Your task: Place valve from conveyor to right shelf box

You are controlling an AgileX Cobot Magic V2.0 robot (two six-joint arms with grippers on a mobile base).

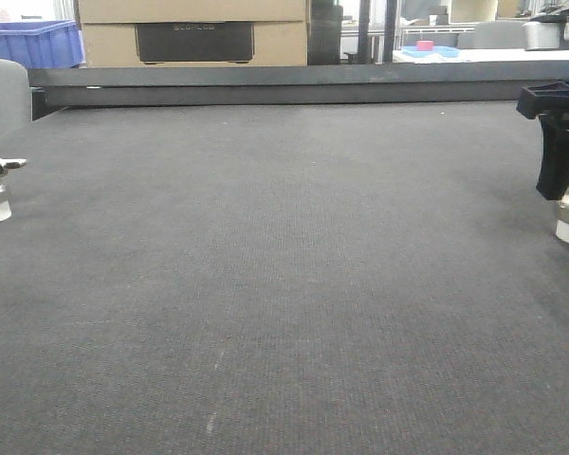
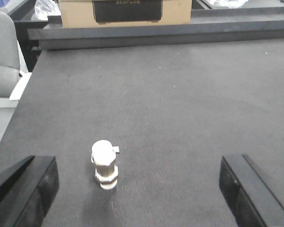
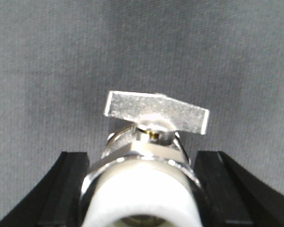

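1. The valve [image 3: 146,179] stands upright on the conveyor [image 1: 284,284], at the right. Its long axis is vertical and its flat handle [image 3: 156,112] lies crosswise.
2. My right gripper [image 3: 141,158] sits narrow around the body from above, fingers apparently touching both sides. I judge that suits a straight lift.
3. My left gripper [image 2: 137,161] is wide and holds nothing, near a second valve [image 2: 105,165] at the left.

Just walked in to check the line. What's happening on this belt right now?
The right claw is low over the conveyor, its fingers pressed against both sides of a valve that stands upright, its base apparently on the belt. The left claw is wide open and holds nothing. A second valve stands ahead of it, untouched.
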